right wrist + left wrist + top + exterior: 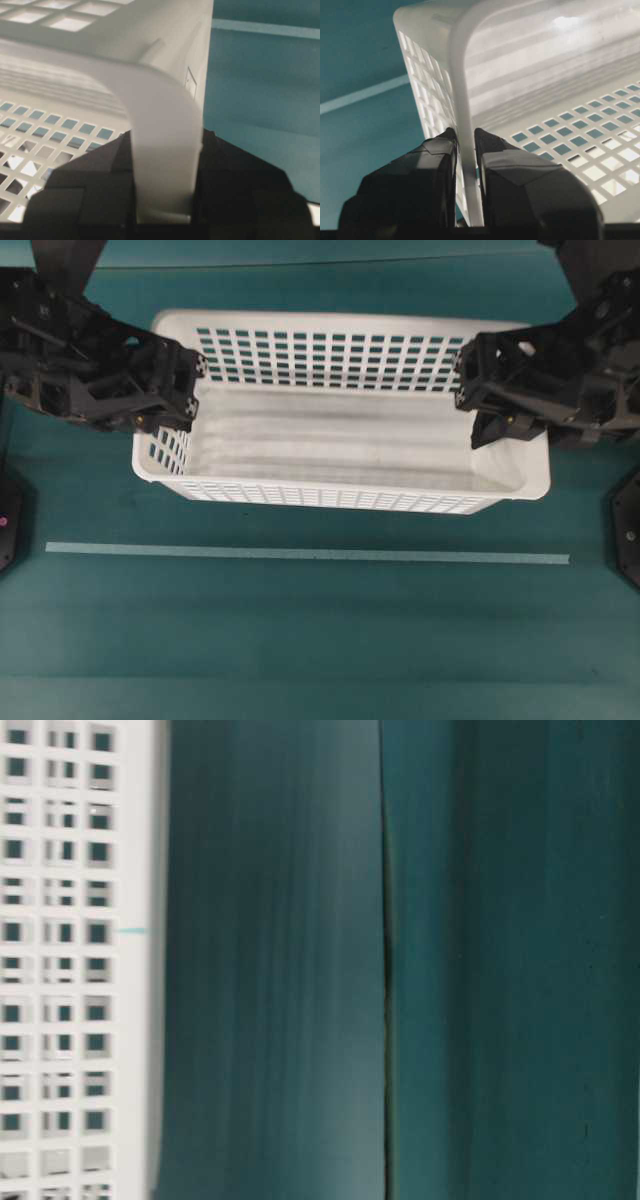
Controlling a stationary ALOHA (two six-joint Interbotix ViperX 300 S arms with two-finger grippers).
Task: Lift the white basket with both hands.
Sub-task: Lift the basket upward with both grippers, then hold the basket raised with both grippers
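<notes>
The white basket point(330, 445) is held up in the air above the teal table, and nothing shows inside it. My left gripper point(192, 390) is shut on the rim of its left end wall. In the left wrist view the fingers point(440, 150) pinch the rim point(462, 100), one outside the wall and one inside. My right gripper point(478, 390) is shut on the rim of the right end. In the right wrist view the wide rim point(165, 150) fills the gap between the jaws. The table-level view shows a pierced basket wall point(60, 970) only at the left edge.
A pale tape strip point(300, 554) runs across the teal table in front of the basket. Dark arm bases sit at the left edge point(10, 520) and the right edge point(628, 530). A seam point(385, 970) splits the teal surface in the table-level view.
</notes>
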